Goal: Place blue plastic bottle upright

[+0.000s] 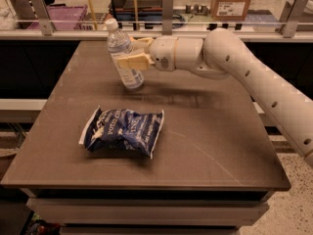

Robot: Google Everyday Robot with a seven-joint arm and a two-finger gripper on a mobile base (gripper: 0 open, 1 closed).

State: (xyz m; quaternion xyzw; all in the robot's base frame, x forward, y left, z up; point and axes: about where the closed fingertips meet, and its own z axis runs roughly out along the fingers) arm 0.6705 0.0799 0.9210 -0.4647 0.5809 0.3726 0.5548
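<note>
The blue plastic bottle [124,58] is a clear water bottle with a white cap and a pale label. It stands nearly upright, leaning a little to the left, with its base on or just above the far left part of the brown table [205,131]. My gripper [132,53] comes in from the right and is opening around the bottle's middle, one tan finger [131,61] in front and one behind. The white arm [244,72] stretches back to the right edge of the view.
A dark blue crinkled chip bag [122,130] lies flat on the table, in front of the bottle. A rail with metal posts [166,9] runs behind the table's far edge, with a purple bin [54,18] and cardboard boxes [230,4] beyond.
</note>
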